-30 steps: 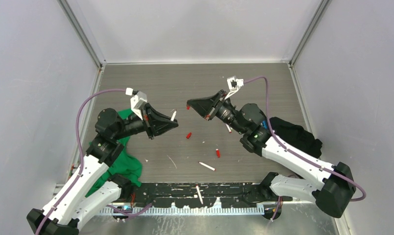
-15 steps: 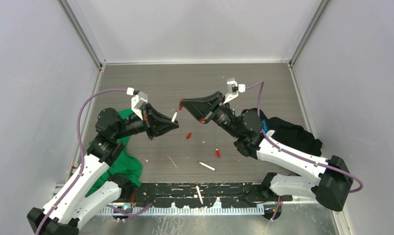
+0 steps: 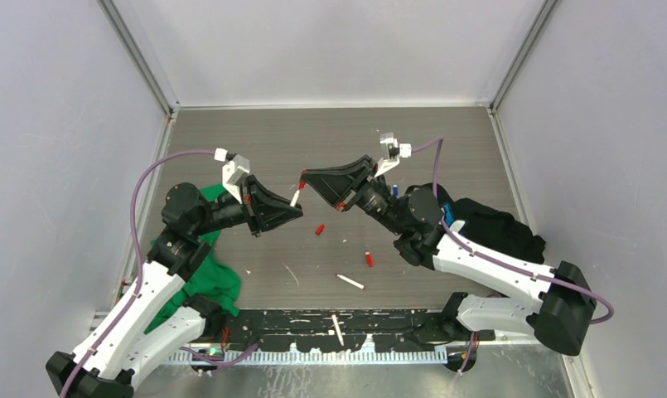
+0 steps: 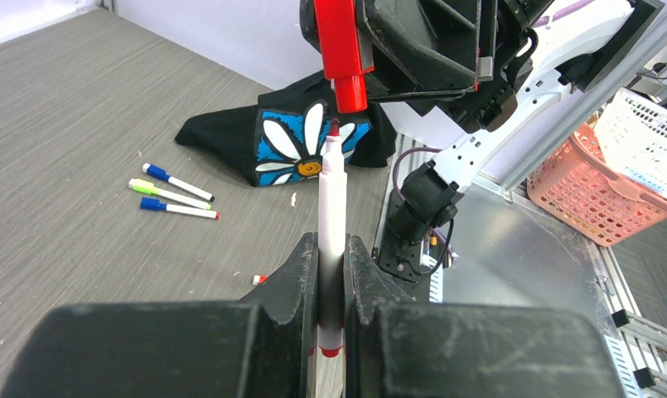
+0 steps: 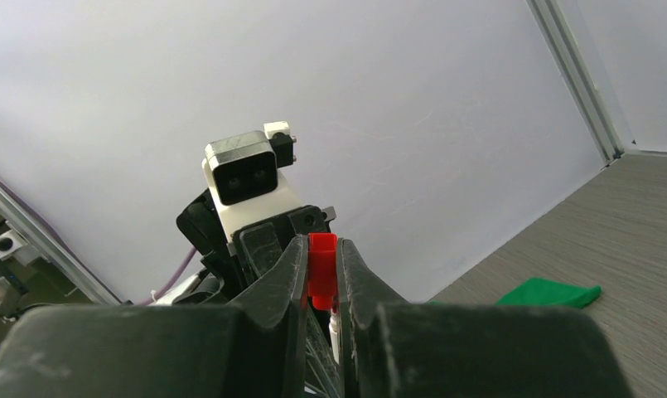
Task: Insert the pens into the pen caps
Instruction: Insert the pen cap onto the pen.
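My left gripper (image 3: 297, 209) (image 4: 331, 245) is shut on a white pen (image 4: 331, 203) (image 3: 295, 197), which stands upright with its red tip up. My right gripper (image 3: 306, 177) (image 5: 321, 249) is shut on a red pen cap (image 5: 321, 269) (image 4: 344, 58). The cap's open end hangs just above the pen's tip, slightly to the right of it in the left wrist view, and they do not touch. Two loose red caps (image 3: 320, 229) (image 3: 369, 259) lie on the table. A bare white pen (image 3: 350, 282) lies near the front.
A green cloth (image 3: 205, 274) lies under my left arm. A black cloth with a daisy print (image 4: 313, 141) lies under the right arm. Three capped pens (image 4: 172, 196) lie beside that black cloth. Another pen (image 3: 336, 327) rests on the front rail. A pink basket (image 4: 595, 199) stands off the table.
My right gripper has carried the red cap leftward until it hangs over the pen's tip. The left arm and its pen have stayed still.
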{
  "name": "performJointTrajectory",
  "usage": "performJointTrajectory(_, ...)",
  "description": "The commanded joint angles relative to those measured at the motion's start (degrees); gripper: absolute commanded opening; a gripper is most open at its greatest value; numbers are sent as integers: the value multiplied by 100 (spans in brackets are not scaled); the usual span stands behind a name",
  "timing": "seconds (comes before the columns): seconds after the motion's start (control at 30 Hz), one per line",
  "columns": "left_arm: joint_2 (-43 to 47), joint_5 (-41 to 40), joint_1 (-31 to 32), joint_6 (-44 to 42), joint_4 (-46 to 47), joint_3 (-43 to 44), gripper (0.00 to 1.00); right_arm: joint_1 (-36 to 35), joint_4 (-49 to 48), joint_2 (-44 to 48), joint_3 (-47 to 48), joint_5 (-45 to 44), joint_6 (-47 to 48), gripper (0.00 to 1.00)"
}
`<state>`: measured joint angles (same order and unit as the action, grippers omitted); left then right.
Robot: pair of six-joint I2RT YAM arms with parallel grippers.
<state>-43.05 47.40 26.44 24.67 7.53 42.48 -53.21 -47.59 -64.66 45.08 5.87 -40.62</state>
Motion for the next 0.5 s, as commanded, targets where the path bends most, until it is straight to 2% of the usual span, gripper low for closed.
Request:
performJointTrajectory(0.0, 77, 91, -28, 4, 363, 24, 0, -44, -243, -29, 312, 20, 116, 1)
performJointTrajectory(0.47, 121, 66, -32, -30, 337, 24, 0, -73, -61, 3, 304, 34, 230, 1)
